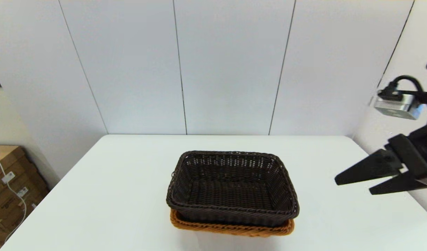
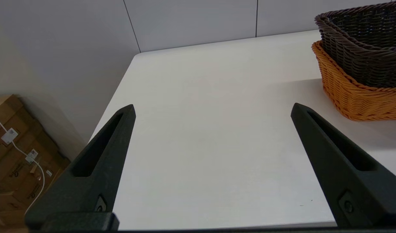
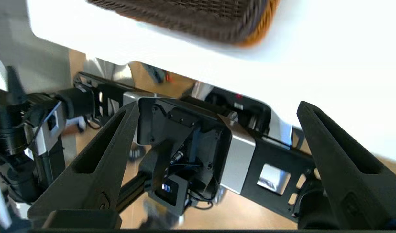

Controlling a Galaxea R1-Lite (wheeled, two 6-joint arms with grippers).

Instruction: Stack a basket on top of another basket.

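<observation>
Dark brown rectangular wicker basket (image 1: pixel 232 190) nested in the orange-tan rectangular wicker basket (image 1: pixel 231 228), mid-table.

My right gripper (image 1: pixel 353 184) hangs released, well right of them; my left gripper (image 2: pixel 212 108) spread, empty.

text: none I can read | cardboard boxes (image 2: pixel 10 161) beside my surface: dark print and small white tags (image 2: pixel 9 136), too small to make out | my own arm hardware (image 3: pixel 191 152) under the surface edge: a small blue-lit patch, no legible characters | baskets: no labels showing
</observation>
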